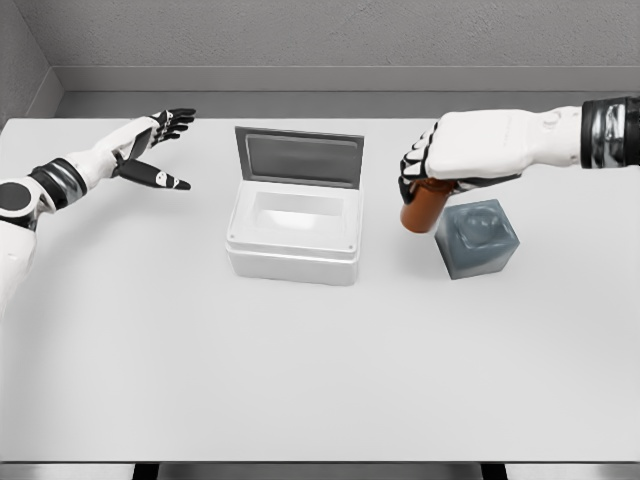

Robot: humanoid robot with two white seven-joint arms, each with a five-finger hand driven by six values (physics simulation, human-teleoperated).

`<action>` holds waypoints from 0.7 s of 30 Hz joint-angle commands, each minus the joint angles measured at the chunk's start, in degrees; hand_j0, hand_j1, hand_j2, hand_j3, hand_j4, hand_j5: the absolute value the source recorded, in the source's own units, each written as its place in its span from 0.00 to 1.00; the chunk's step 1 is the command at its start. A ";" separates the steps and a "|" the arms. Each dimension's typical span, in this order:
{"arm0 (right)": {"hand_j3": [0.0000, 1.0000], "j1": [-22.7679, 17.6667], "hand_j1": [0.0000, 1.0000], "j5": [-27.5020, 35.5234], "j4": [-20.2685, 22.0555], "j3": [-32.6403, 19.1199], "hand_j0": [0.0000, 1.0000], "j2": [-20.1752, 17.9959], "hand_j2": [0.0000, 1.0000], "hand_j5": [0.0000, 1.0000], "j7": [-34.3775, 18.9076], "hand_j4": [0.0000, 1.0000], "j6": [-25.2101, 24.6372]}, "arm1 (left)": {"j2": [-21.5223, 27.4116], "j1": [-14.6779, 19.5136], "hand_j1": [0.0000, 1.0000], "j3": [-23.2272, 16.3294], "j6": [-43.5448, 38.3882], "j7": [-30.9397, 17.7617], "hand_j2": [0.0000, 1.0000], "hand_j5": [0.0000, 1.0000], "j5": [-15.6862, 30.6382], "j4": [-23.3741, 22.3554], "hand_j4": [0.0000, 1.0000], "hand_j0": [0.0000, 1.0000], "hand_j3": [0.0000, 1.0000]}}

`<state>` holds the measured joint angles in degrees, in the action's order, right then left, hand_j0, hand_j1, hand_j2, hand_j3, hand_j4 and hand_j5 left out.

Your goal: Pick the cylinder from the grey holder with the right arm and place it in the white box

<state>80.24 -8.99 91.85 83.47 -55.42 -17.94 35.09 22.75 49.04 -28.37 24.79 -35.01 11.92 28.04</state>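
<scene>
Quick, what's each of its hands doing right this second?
Left hand: open, fingers spread, holding nothing, at the far left of the table.
Right hand: closed around the brown cylinder, beside the grey holder.

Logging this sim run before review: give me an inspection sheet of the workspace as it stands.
Surface: white table, evenly lit.
Job's things: brown cylinder out of the grey holder, tilted, left of it; white box at centre, lid raised.
Clutter: nothing seen.
Grippers: right hand curled around the cylinder's top; left hand open above the table's far left, holding nothing.
Cables: nothing seen.
Surroundings: grey wall behind the table.
</scene>
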 commanded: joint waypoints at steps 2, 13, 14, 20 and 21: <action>0.39 0.00 0.39 0.29 1.75 -0.77 0.39 0.84 0.39 0.39 -0.08 0.39 -0.09 | 0.01 0.09 1.00 0.16 0.00 0.01 1.00 1.00 0.38 0.09 1.00 1.00 1.00; 0.38 0.79 0.38 0.12 2.10 -0.85 0.38 5.85 0.38 0.38 -1.14 0.38 -0.09 | 0.01 0.00 1.00 0.16 -0.09 0.01 1.00 1.00 0.38 0.09 1.00 1.00 1.00; 0.38 0.79 0.38 0.03 2.10 -0.77 0.38 6.64 0.38 0.38 -1.22 0.38 -0.09 | 0.01 0.00 1.00 0.16 -0.09 0.01 1.00 1.00 0.38 0.09 1.00 1.00 1.00; 0.38 0.79 0.38 -0.41 2.01 -0.33 0.38 9.98 0.38 0.38 -2.98 0.38 -0.09 | 0.01 0.00 1.00 0.16 -0.09 0.01 1.00 1.00 0.38 0.09 1.00 1.00 1.00; 0.38 0.70 0.38 -0.41 2.10 -0.33 0.38 10.25 0.38 0.38 -3.51 0.38 -0.09 | 0.01 0.00 1.00 0.16 -0.09 0.01 1.00 1.00 0.38 0.09 1.00 1.00 1.00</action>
<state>80.95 -9.65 93.92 83.11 -46.04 -20.63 35.09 22.75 49.04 -28.37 24.81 -35.01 11.92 28.05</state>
